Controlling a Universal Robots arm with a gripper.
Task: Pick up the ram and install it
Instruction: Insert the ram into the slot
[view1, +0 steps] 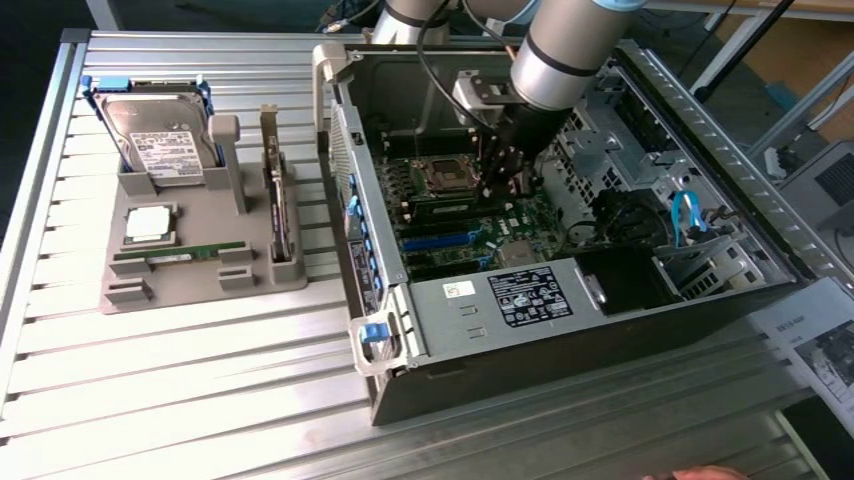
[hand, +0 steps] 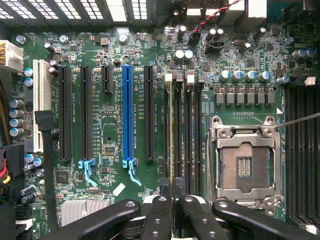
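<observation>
Hand (hand: 173, 206) closed on thin green ram circuit-board stick (hand: 171, 130), edge-on above long black memory slots (hand: 181, 130). My worry: slight tilt jams it.

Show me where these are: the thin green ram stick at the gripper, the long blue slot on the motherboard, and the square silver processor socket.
thin green ram stick (hand: 171, 130): wrist view, its narrow edge.
long blue slot (hand: 128, 115): wrist view, middle of its length.
square silver processor socket (hand: 245, 162): wrist view, its open centre.
</observation>
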